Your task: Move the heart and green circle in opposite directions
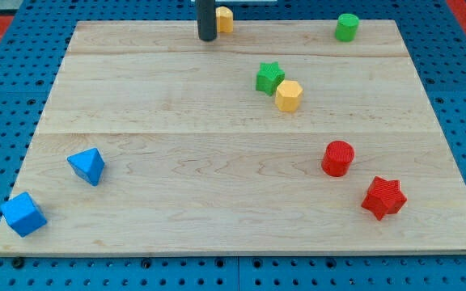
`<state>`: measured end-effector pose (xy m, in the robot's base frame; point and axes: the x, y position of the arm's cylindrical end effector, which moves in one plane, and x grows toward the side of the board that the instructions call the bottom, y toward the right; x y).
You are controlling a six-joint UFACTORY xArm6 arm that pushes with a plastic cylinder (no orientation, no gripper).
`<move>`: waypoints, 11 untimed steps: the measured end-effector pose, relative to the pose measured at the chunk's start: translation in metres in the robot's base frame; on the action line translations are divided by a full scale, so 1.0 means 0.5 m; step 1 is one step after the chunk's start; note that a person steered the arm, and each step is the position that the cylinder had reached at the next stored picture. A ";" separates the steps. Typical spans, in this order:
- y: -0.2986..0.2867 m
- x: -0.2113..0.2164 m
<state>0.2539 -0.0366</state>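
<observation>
My tip (207,37) rests on the board near the view's top edge, a little left of centre. A yellow block (226,19) sits just to its right and slightly above, close against the rod. The rod partly hides it, so I cannot make out its shape clearly; it may be the heart. The green circle (346,27) stands at the view's top right, far to the right of my tip and apart from the other blocks.
A green star (269,78) touches a yellow hexagon (289,95) right of centre. A red circle (337,158) and a red star (383,198) lie at lower right. A blue triangle (86,166) and a blue cube (23,214) lie at lower left, the cube at the board's (217,234) corner.
</observation>
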 end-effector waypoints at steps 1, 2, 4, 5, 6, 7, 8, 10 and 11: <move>0.102 0.004; 0.150 -0.091; 0.072 -0.116; -0.105 0.009; -0.201 0.071; -0.294 -0.021; -0.257 -0.095; -0.156 -0.122; -0.095 -0.065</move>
